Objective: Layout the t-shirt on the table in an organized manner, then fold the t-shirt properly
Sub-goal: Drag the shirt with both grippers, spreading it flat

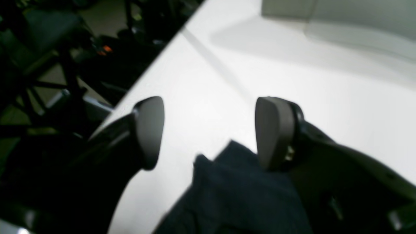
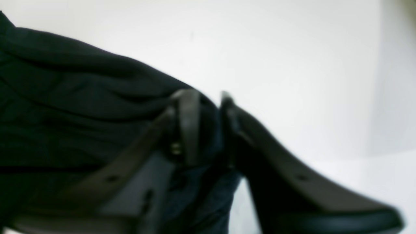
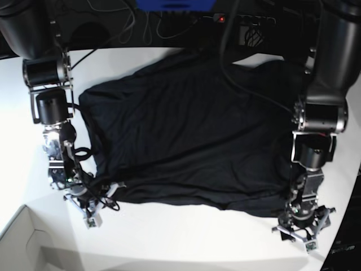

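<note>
The black t-shirt (image 3: 186, 130) lies spread over the white table (image 3: 186, 243), hem toward the near edge. My left gripper (image 3: 304, 230) hovers off the hem's right corner. In the left wrist view the left gripper (image 1: 211, 133) is wide open with bare table (image 1: 227, 81) between its fingers, and a shirt corner (image 1: 237, 191) lies just below them. My right gripper (image 3: 90, 212) is at the hem's left corner. In the right wrist view the right gripper (image 2: 208, 126) has its fingers a little apart, with dark shirt fabric (image 2: 65, 97) lying in the narrow gap.
A pale cardboard box corner (image 3: 22, 243) sits at the table's near left. The table edge (image 1: 146, 74) drops to dark chairs and floor clutter. Cables and a blue object (image 3: 175, 4) line the back. A pale block (image 1: 341, 19) stands beyond the left gripper.
</note>
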{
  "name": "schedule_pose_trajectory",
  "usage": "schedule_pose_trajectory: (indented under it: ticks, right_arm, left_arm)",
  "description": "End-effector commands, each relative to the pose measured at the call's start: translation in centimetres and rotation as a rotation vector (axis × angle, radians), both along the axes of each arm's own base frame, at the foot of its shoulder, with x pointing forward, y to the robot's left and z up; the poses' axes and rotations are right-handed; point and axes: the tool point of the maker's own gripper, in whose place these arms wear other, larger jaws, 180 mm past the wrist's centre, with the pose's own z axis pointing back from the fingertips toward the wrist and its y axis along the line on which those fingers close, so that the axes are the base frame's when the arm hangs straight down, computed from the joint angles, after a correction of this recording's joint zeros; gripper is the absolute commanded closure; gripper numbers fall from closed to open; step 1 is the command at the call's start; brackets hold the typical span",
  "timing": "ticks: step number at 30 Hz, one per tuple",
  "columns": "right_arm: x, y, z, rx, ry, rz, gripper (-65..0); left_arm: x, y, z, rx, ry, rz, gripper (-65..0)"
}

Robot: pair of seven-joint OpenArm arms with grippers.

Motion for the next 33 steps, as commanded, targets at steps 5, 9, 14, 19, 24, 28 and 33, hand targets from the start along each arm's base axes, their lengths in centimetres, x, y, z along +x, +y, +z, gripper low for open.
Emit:
schedule_pose_trajectory:
  ticks: [5, 9, 14, 19, 24, 28, 33]
  right_arm:
    - [0.1, -1.3, 2.2, -0.016, -0.080, -0.002, -30.5]
    - [-1.3, -0.9, 3.3, -0.037, -0.131, 0.032, -33.1]
    - [-4.7, -0.3, 3.6, -0.037, -0.158, 0.054, -33.1]
    - [-8.1, -0.4, 3.6, -0.012, -0.138, 0.019, -33.0]
    - [-12.6, 2.2, 2.3, 0.029, -0.112, 0.047, -33.0]
    - [-14.1, 3.1, 1.5, 0.052, -0.091, 0.052, -33.0]
    - [-14.5, 3.8, 0.8, 0.070, -0.070, 0.053, -33.0]
  left_arm:
    - [-1.5, 1.0, 1.4, 0.031, -0.048, -0.014, -42.1]
    - [-4.0, 0.6, 2.0, -0.024, -0.090, -0.031, -42.1]
    - [-6.2, 3.8, 0.3, -0.082, -0.066, 0.067, -42.3]
    - [-6.7, 5.1, -3.0, -0.123, 0.023, 0.123, -42.3]
    - [-8.1, 3.4, -6.2, -0.159, 0.086, 0.113, -42.3]
    - [-9.8, 2.6, -7.3, -0.151, 0.087, 0.092, -42.2]
    - [-11.7, 0.4, -9.8, -0.163, 0.125, 0.064, -42.2]
